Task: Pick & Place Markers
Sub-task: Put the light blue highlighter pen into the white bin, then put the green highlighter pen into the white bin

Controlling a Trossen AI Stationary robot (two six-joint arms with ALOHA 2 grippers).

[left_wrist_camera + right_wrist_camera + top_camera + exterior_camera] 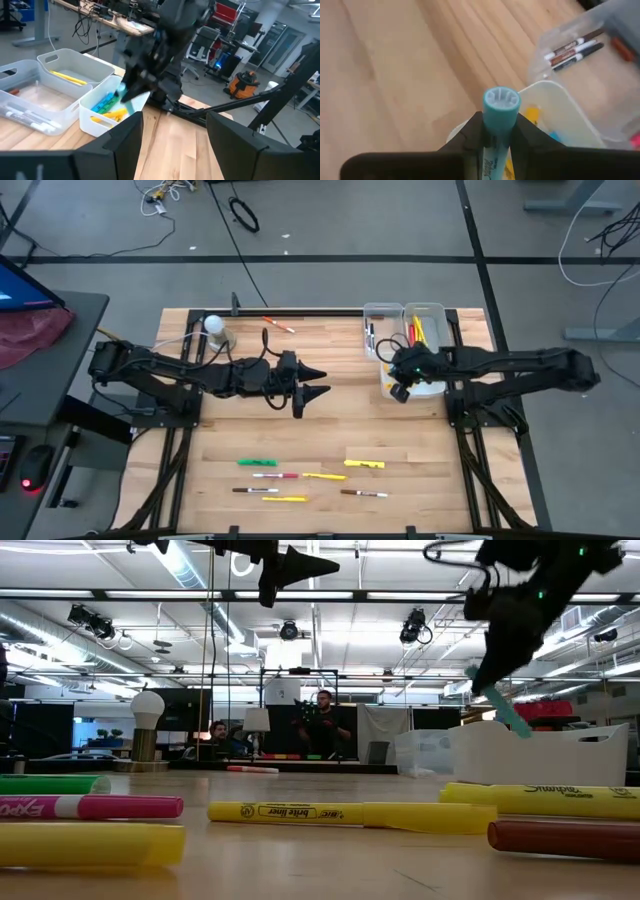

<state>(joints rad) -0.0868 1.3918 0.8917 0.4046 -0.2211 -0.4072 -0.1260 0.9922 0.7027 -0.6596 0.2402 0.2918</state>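
Observation:
My right gripper [500, 125] is shut on a cyan marker [501, 107] and hangs slanting down over the white bin [437, 388], which holds cyan and yellow markers [107, 106]. At mid-table my left gripper [318, 380] is raised, level and open, with nothing between its fingers [125, 140]. Several markers lie flat on the wood near the front edge: a green one [256, 463], a yellow one [364, 464], thin white ones [275, 476]. A red marker [279, 326] lies at the far edge. My right gripper pinches the cyan marker's barrel [496, 150] between its two fingers. The marker lies across the fingers, and its round cyan end [501, 100] sticks out past the fingertips. It points down at a slant [505, 705], lifted clear above the white bin.
Two clear bins [382, 330] [428, 325] stand at the far right beyond the white one, with markers in them. A white ball on a grey base [216, 330] stands at the far left. Bare wood lies between the arms and the loose markers.

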